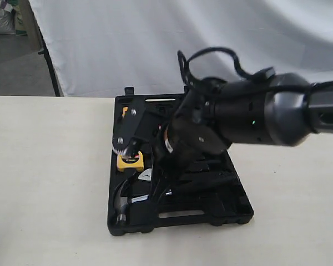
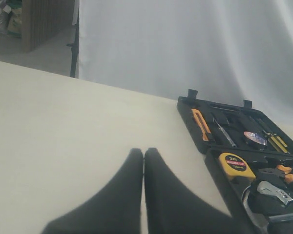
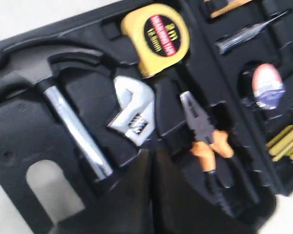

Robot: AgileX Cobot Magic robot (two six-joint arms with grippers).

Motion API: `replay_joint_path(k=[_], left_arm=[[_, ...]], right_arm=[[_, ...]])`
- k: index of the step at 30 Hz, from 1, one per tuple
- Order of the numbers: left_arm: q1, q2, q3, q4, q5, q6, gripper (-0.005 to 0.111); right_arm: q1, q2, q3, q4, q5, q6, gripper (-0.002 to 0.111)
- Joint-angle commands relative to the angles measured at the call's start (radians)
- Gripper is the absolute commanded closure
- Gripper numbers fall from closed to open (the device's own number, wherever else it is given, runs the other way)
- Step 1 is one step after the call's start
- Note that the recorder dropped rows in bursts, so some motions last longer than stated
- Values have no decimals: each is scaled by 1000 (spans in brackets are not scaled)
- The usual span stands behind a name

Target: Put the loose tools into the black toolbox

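The black toolbox [image 1: 236, 213] lies open on the table, and my right arm [image 1: 250, 111] reaches across over it. Inside, the claw hammer [image 3: 73, 129] lies in its recess, head toward the case edge. The adjustable wrench [image 3: 132, 109] sits beside it, its handle hidden under my right gripper [image 3: 151, 152]. That gripper is shut and empty, well above the toolbox. The blue-and-white tape roll [image 3: 266, 85] rests in a recess of the other half. My left gripper [image 2: 144, 151] is shut, holds nothing, and hovers over bare table beside the toolbox [image 2: 195, 105].
A yellow tape measure [image 3: 156, 36] and orange-handled pliers [image 3: 205, 131] lie in their recesses near the wrench. A utility knife [image 2: 201, 124] and screwdriver bits [image 2: 276, 141] fill the far half. A white backdrop [image 1: 155, 33] hangs behind the table.
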Motion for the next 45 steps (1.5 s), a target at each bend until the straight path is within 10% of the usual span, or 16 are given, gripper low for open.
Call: replay_joint_path(k=[1,18,30,41,45], left_arm=[[25,-3,-3,4,-7,-5,106],[25,-3,-3,4,-7,-5,106],[25,-3,-3,4,-7,-5,106],[25,-3,-3,4,-7,-5,106],[25,-3,-3,4,-7,-5,106]], right_arm=[[-5,100,123,27,-126,42,108],[-5,85,32,2,140,54,108],[-67,-195,-161,32,-19,213,108],[-76,194,108,86,-119,200,108],[-76,332,48,57,122,185,108]])
